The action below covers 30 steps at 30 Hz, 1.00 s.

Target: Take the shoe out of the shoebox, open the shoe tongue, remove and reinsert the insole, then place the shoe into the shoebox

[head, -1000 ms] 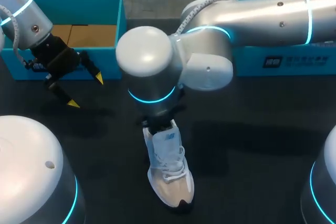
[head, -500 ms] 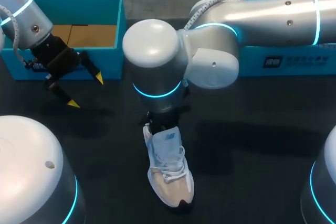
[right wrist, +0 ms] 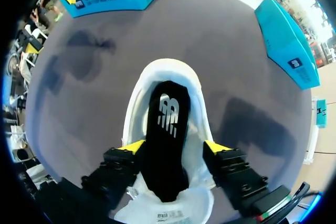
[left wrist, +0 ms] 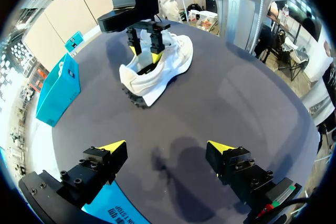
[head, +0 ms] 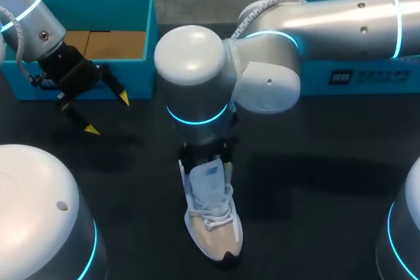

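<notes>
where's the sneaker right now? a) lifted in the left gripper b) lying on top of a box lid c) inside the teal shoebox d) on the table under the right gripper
d: the white sneaker lies on the dark table directly under the right gripper, while the left gripper hangs empty with its jaws open in front of the teal shoebox.
</notes>
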### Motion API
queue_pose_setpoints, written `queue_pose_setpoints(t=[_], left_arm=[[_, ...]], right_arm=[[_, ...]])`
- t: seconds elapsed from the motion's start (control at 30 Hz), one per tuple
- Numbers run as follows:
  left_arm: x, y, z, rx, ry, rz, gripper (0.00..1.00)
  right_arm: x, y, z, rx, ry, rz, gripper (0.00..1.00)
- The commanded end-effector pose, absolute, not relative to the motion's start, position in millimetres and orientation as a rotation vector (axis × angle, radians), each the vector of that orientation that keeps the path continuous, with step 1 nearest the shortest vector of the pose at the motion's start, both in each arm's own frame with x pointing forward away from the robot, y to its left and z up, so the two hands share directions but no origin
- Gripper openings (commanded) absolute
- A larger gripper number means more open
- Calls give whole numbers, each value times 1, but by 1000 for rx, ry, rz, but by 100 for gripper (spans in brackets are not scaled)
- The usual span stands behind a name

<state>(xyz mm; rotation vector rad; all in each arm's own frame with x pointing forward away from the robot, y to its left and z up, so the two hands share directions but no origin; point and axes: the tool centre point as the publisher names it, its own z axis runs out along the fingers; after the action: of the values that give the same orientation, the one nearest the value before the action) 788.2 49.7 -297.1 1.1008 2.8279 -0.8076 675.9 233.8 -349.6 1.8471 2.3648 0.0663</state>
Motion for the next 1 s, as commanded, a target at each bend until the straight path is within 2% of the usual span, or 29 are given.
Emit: queue_pose_setpoints(t=[0.03,0.17,0.47,1.0], left_arm=[[788,50,-297,1102,2830,-802,100],[788,50,-297,1102,2830,-802,100],[788,50,-297,1102,2830,-802,100],[788,50,-297,1102,2830,-802,100]], right_arm=[[670,233,-351,1853,2364,69,82],[665,235,-353,1867,2365,64,84],[652,238,-352,1890,2358,68,81],[642,243,-346,1917,2381,51,86]])
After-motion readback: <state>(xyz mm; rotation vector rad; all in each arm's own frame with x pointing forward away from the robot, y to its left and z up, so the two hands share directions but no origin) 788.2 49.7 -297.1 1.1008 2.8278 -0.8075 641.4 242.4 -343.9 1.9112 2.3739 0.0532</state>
